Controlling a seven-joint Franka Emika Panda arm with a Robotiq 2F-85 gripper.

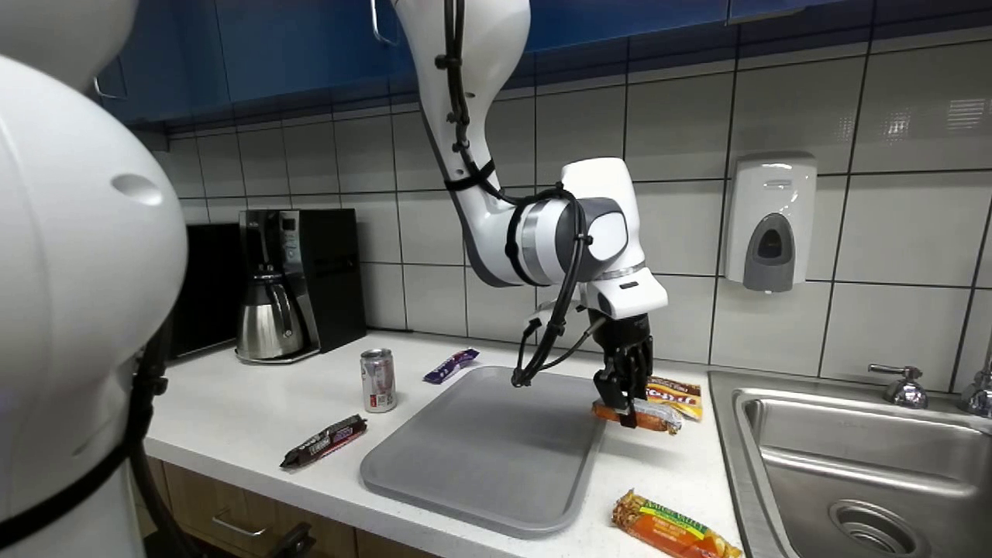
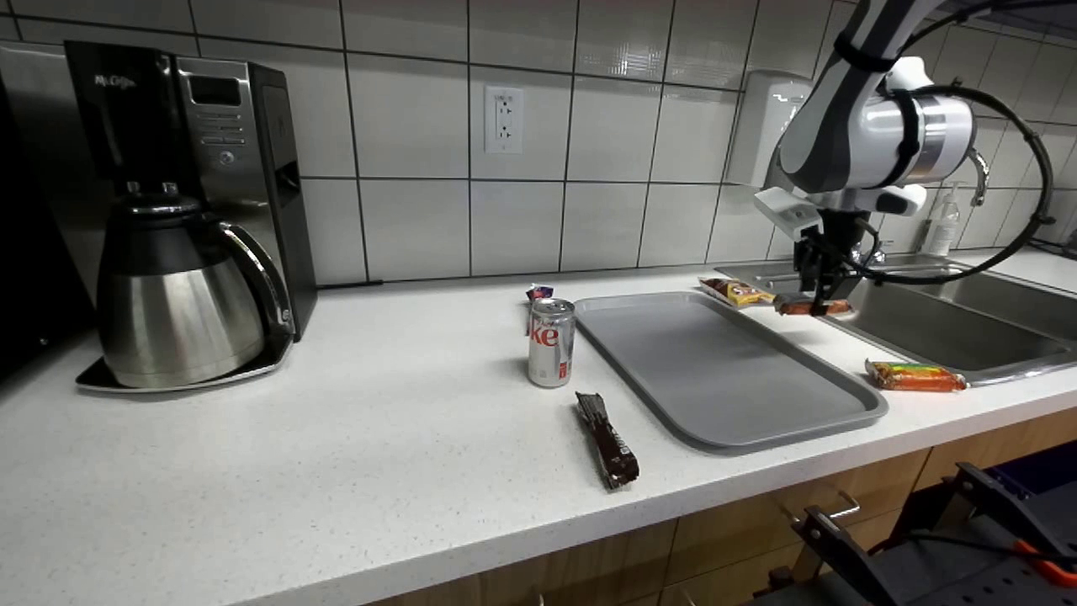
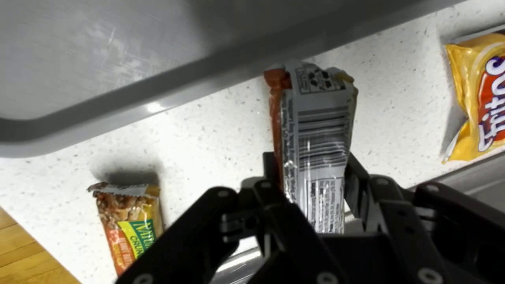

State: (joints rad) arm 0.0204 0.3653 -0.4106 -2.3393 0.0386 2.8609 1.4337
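Wrist view, left to right: flat grey plastic tray; near its rim, apparently raised over the white speckled counter, a silver-backed, orange-sided wrapped bar. Judged light, fairly stiff, slick-filmed, possibly crumbly inside; best held mid-length across its long sides. Black gripper: jaws part-way apart, fingers pressed to both sides, gripping the bar. Farther right: yellow Fritos bag.
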